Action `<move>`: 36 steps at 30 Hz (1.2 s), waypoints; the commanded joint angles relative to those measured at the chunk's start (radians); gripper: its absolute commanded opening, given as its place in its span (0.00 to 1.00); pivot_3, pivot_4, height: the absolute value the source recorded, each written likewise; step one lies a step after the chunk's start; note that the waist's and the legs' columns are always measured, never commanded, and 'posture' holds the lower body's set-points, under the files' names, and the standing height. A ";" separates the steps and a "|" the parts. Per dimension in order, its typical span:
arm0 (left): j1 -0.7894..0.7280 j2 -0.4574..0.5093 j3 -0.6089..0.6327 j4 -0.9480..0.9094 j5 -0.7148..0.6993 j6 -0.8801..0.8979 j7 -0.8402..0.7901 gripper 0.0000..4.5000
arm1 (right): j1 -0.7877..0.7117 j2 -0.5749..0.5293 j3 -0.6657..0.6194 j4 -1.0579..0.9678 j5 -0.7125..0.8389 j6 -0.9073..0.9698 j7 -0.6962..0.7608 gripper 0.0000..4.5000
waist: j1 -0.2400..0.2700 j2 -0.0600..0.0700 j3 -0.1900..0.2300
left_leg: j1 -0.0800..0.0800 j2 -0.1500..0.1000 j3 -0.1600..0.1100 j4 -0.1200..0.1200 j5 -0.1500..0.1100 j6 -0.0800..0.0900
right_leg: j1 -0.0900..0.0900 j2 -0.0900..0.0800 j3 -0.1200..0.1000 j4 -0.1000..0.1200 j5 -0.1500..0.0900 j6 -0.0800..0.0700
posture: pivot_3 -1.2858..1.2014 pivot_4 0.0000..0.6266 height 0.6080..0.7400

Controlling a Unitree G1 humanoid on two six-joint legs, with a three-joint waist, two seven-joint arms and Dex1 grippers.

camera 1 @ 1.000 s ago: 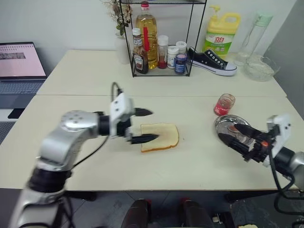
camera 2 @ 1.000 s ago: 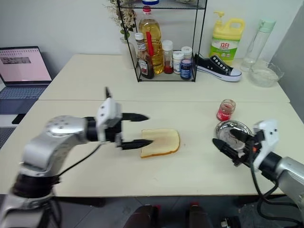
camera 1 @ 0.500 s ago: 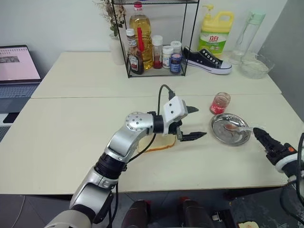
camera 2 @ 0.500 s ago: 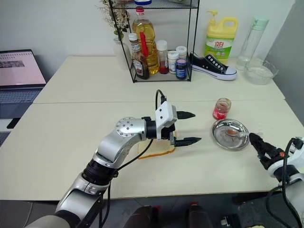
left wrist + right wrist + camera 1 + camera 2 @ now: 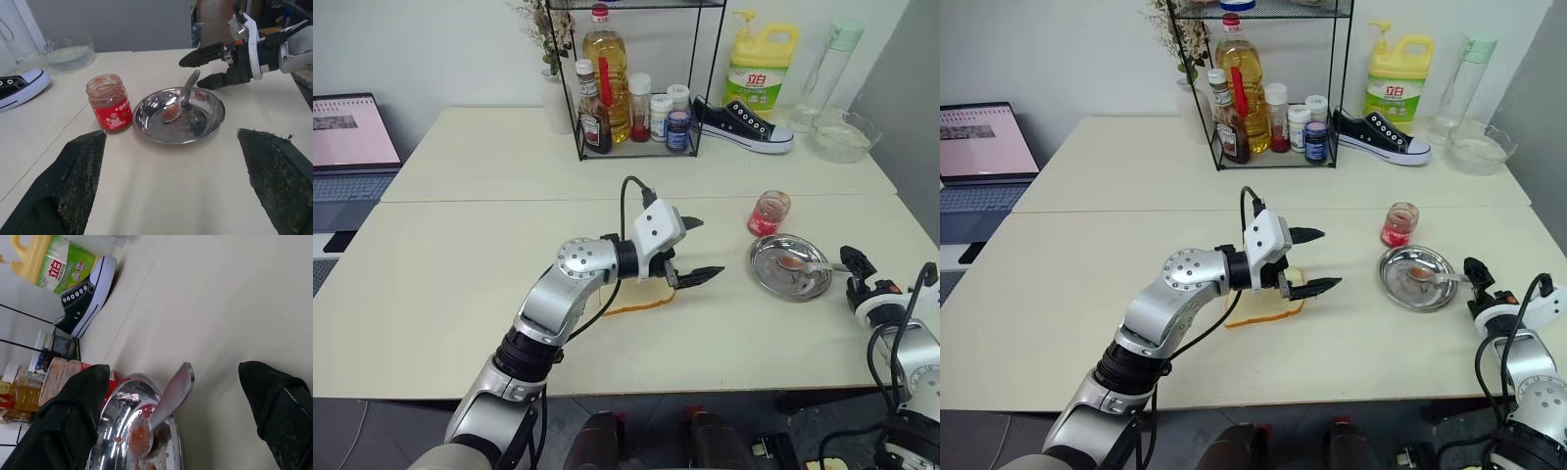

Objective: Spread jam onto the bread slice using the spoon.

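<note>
The bread slice (image 5: 1263,307) lies flat at mid-table, partly hidden under my left gripper (image 5: 705,247), which hangs open well above its right edge and points toward the dish. The jam jar (image 5: 110,102) stands open beside a round steel dish (image 5: 205,120). The spoon (image 5: 182,96) rests in the dish with a reddish-smeared bowl, its handle over the rim. My right gripper (image 5: 854,269) is open at the table's right edge, fingers on either side of the handle's tip but apart from it. Both grippers hold nothing.
A wire rack (image 5: 636,88) of bottles stands at the back, with a black sneaker (image 5: 744,122), a yellow detergent jug (image 5: 762,73) and a glass bowl (image 5: 845,135) to its right. A laptop (image 5: 347,137) sits at the far left.
The head camera has shifted. My left gripper moved right to above the bread's right edge. My right gripper rolled and moved out to the right of the dish, by the spoon's handle.
</note>
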 commanded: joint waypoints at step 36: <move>-0.058 0.065 0.104 -0.018 -0.053 0.007 -0.048 1.00 | -0.164 -0.139 0.045 -0.115 -0.012 0.038 0.068 0.01 | -0.015 0.003 0.002 | 0.000 0.000 0.000 -0.001 0.000 0.000 | -0.001 0.000 0.000 0.000 0.000 0.000 | 0.52 0.24 1.00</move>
